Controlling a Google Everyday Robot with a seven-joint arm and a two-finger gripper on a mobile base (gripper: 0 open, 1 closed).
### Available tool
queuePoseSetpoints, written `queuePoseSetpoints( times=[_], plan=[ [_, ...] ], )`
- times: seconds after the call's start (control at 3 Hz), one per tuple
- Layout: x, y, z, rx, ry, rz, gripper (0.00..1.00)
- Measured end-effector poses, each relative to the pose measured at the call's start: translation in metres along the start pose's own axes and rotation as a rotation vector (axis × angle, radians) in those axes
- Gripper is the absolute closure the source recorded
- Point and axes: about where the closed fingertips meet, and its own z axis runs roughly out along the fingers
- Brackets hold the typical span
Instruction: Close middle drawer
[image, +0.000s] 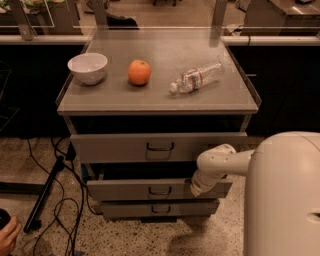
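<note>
A grey tabletop (165, 102) caps a three-drawer cabinet (75, 145) that stands on a speckled floor (220, 235). On the tabletop, from left to right, are a white bowl (88, 67), an orange (139, 72) and a clear bottle (197, 77) lying on its side, each apart from the others. Behind the cabinet run dark counters with a pale rail along their edge. Black cables (65, 210) trail over the floor to the left, beside a dark bar (42, 200) that slants down to the floor.

Only the middle drawer stands out from the cabinet. The top drawer (115, 147) is shut. The middle drawer (125, 190) sits under it, partly pulled out, with a dark gap above its front and a small loop handle (160, 191) at its centre. The bottom drawer (125, 209) is shut.

The robot's white body (285, 195) fills the lower right. Its arm (225, 160) reaches left and bends down, and the hand (198, 189) is at the right part of the middle drawer's front, right of the handle and seemingly against the panel. Whether the hand is apart or together cannot be told from this view, and nothing can be seen held in it.
</note>
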Motion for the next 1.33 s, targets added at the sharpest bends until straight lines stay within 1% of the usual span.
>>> queuePoseSetpoints(
  times=[0.33, 1.0, 1.33],
  plan=[
    [-0.017, -0.006, 0.000, 0.014, -0.020, -0.002, 1.00],
    [-0.033, -0.010, -0.004, 0.032, -0.048, -0.002, 1.00],
    [-0.024, -0.011, -0.026, 0.033, -0.027, 0.004, 1.00]
  ],
)
